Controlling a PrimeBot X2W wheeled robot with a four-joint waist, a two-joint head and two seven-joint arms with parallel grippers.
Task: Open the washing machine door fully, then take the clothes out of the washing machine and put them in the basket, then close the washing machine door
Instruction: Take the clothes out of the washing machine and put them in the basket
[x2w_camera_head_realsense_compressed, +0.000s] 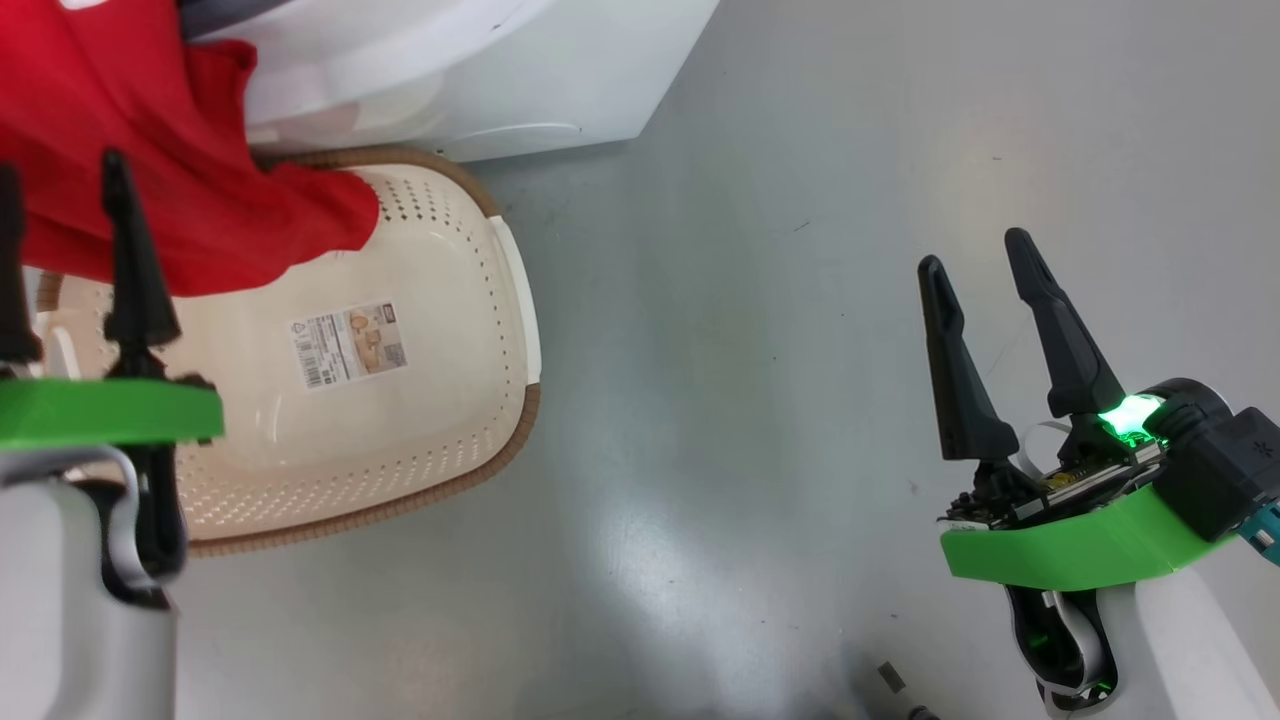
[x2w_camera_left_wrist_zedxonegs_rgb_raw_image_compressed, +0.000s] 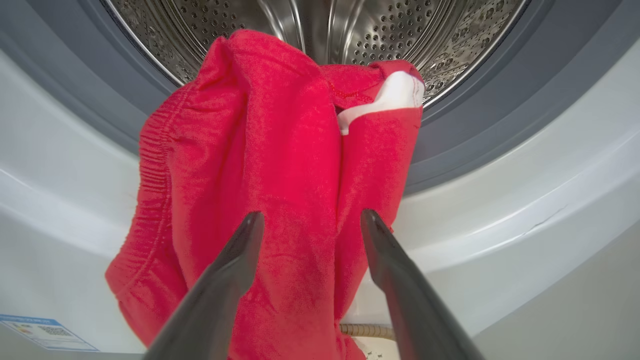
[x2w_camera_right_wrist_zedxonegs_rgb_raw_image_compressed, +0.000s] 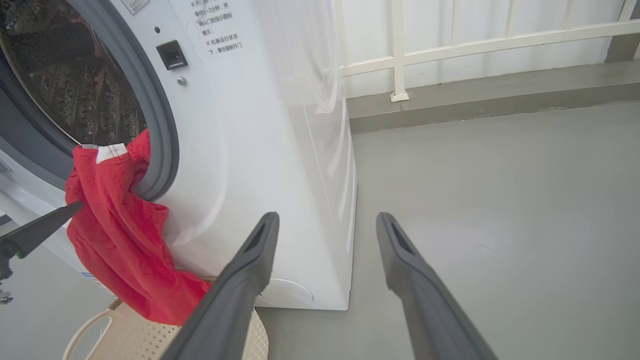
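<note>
Washing machine, one: white, drum mouth uncovered.
Clothes, one red bundle, white trim: hang from the drum over the grey ring, lower end reaching the basket.
Basket, one: on the grey floor against the machine's front.
Left hand: fingers apart, just before the clothes.
Right hand: fingers apart, over the floor, well aside.

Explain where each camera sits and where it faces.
Head view: on head, facing down at the basket; left tool and right tool, open.
Left wrist view: on left wrist, facing clothes hanging from the washing machine; own fingers.
Right wrist view: on right wrist, facing the machine's side; own fingers.
Shared: all three show the clothes.
</note>
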